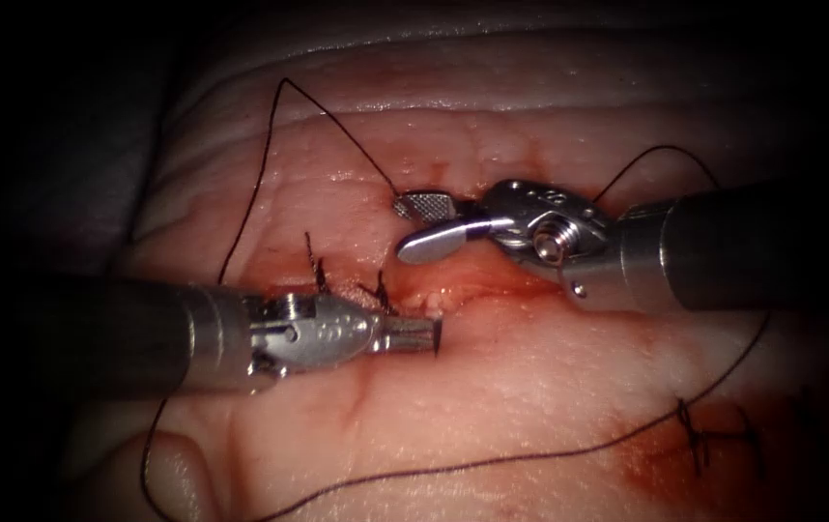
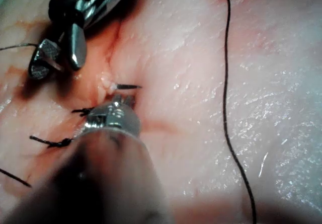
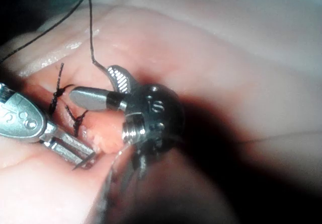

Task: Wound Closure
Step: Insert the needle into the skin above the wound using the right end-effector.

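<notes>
**Endoscope view.**
- Left tool (image 1: 429, 333): fingers clenched on the needle (image 1: 439, 334). Only a short dark length shows past their tips, so where along the curve it is gripped cannot be told.
- The needle sits at the left of the open stretch of the cut (image 1: 492, 280), low against the tissue (image 1: 550, 387). It is probably partly buried in it.
- Right tool (image 1: 403, 230): fingers released and grasping nothing. The thread (image 1: 337, 126) comes down to end beside the upper one.
- Step, as judged: the needle is in hand at the wound edge, mid-bite.
- The next move calls for a sure grip and for slack kept clear of the open fingers.

**Left wrist view.**
- Left tool (image 2: 118, 110), with the needle (image 2: 128, 86) point showing just beyond it.
- Right tool (image 2: 56, 67) nearby, spread.
- Thread (image 2: 227, 108) trails across bare tissue.

**Right wrist view.**
- Right tool (image 3: 93, 85) open.
- Left tool (image 3: 80, 156) close beside it, with the needle (image 3: 84, 162) at its tip.
- Knotted stitches (image 3: 58, 90) stand just beside both tools.

**Surface and room.**
- The tissue is wet and glistening (likely slippery), with red fluid (image 1: 646, 454) pooled along the cut.
- Working room is tight, with the tools near each other and loops of thread around them.
</notes>
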### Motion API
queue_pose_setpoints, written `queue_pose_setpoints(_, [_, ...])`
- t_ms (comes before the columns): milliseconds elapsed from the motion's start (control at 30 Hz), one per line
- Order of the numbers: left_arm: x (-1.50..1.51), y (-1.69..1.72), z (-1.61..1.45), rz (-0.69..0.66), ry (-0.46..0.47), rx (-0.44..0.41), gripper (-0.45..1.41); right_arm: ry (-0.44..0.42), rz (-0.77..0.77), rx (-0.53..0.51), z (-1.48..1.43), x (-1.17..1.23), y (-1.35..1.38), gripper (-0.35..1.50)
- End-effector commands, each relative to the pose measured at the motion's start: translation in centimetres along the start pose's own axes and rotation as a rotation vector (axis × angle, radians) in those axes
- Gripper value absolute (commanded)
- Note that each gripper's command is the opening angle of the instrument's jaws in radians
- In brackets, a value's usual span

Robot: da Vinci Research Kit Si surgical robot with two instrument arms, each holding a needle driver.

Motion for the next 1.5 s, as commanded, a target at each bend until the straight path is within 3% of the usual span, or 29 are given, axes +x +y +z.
queue_pose_setpoints(33, [-0.01,0.01,0.07,0.001,0.000,-0.001,-0.13,-0.021,-0.054,-0.016,0.07,-0.04,0.03,1.28])
queue_pose_setpoints(300, [-0.01,0.01,0.07,0.001,0.000,-0.001,-0.13,-0.042,-0.152,-0.040,0.17,-0.03,-0.07,1.25])
queue_pose_setpoints(400, [-0.01,0.01,0.07,0.001,0.000,-0.001,-0.13,-0.039,-0.171,-0.059,0.21,0.00,-0.07,1.10])
queue_pose_setpoints(433, [-0.01,0.01,0.07,0.001,0.000,-0.001,-0.13,-0.039,-0.176,-0.073,0.20,0.01,-0.07,0.88])
queue_pose_setpoints(500, [-0.02,0.02,0.07,0.001,0.000,-0.001,-0.13,-0.048,-0.180,-0.145,0.17,0.00,-0.07,-0.21])
queue_pose_setpoints(533, [-0.02,0.02,0.06,0.001,0.000,-0.001,-0.13,-0.074,-0.178,-0.201,0.15,0.01,-0.07,-0.35])
queue_pose_setpoints(800, [-0.01,0.02,0.07,0.001,0.000,-0.001,-0.13,-0.117,0.028,-0.184,0.12,0.01,-0.08,-0.35])
queue_pose_setpoints(1000, [-0.01,0.02,0.07,0.000,0.000,-0.001,-0.13,-0.139,0.258,-0.093,0.17,-0.01,-0.12,-0.35])
queue_pose_setpoints(1167, [-0.01,0.01,0.06,0.000,0.001,-0.002,-0.13,-0.184,0.393,-0.022,0.16,-0.18,-0.27,-0.35])
queue_pose_setpoints(1500, [0.02,0.00,0.05,-0.003,0.001,-0.004,-0.13,-0.242,0.426,0.036,0.06,-0.56,-0.63,-0.35])
